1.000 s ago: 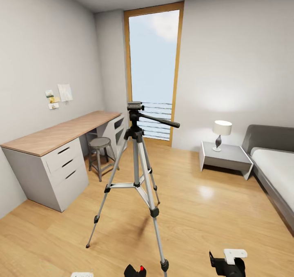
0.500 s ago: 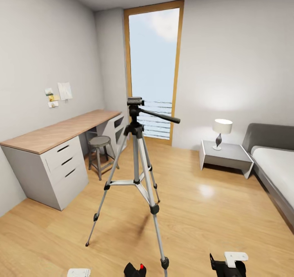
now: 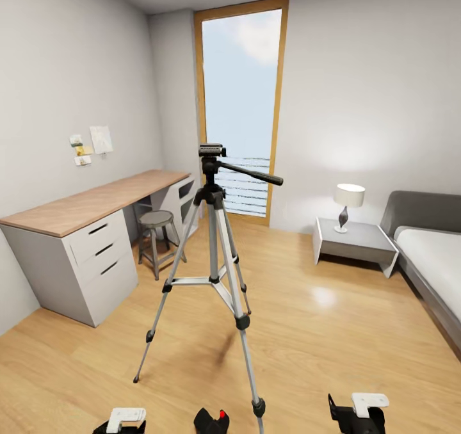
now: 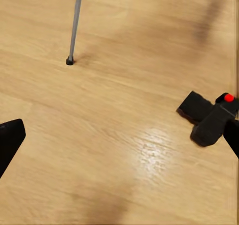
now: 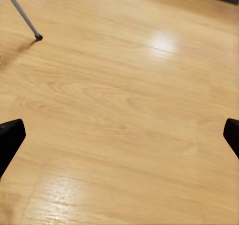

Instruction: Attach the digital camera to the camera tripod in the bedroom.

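The camera tripod (image 3: 214, 274) stands mid-floor before me, silver legs splayed on glossy wood planks; table (image 3: 83, 242) leftward, bed (image 3: 435, 261) rightward. Both my claws gape empty (digital camera (image 4: 211, 118) beside my left claw (image 4: 119, 140)).

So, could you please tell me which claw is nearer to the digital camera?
Left. The left claw sits just left of the digital camera; the right claw is farther off, to the camera's right.

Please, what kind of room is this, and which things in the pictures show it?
Most likely a bedroom. A grey bed stands by the wall with a low nightstand and a lit table lamp beside it. Opposite is a desk with drawers and a stool. A camera tripod stands in the middle on the wood floor.
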